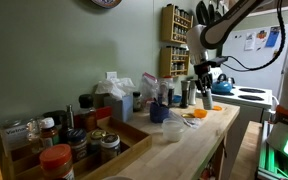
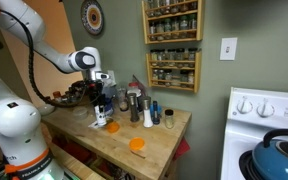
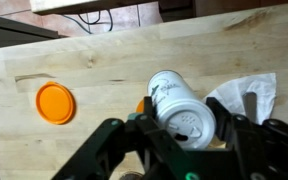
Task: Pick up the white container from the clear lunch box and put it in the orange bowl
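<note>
In the wrist view, our tool (image 3: 181,128) appears closed around the small white plastic container (image 3: 180,104), though the contact is hard to see. Farther off, the shallow bright orange bowl (image 3: 55,103) sits on the wooden tabletop (image 3: 104,60), well apart toward the view's left.

We count two orange bowls (image 3: 55,103), one white container (image 3: 181,108), two wall spice racks (image 2: 171,20) (image 2: 174,68), one clock (image 2: 92,17), one kettle (image 2: 281,155).
</note>
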Robot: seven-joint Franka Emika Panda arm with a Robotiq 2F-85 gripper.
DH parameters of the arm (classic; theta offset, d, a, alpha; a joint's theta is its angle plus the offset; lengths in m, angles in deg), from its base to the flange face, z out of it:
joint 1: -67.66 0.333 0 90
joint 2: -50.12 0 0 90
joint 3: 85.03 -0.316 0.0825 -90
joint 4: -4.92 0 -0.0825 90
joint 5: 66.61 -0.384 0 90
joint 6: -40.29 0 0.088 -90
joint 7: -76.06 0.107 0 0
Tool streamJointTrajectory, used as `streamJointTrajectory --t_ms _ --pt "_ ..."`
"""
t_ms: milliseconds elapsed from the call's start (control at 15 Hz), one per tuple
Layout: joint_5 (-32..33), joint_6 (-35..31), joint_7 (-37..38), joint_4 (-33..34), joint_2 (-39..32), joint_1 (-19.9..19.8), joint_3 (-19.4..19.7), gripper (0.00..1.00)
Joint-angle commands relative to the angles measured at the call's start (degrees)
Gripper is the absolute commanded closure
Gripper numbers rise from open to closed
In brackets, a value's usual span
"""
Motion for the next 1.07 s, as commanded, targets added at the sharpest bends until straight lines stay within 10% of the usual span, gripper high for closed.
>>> streamJointTrajectory --t_ms 0,1000 --pt "4.7 -0.8 4.9 -0.3 -2.2 -2.5 -0.6 0.70" --pt "0.2 -4.4 10.6 4.0 -7.7 -3.9 2.5 0.70"
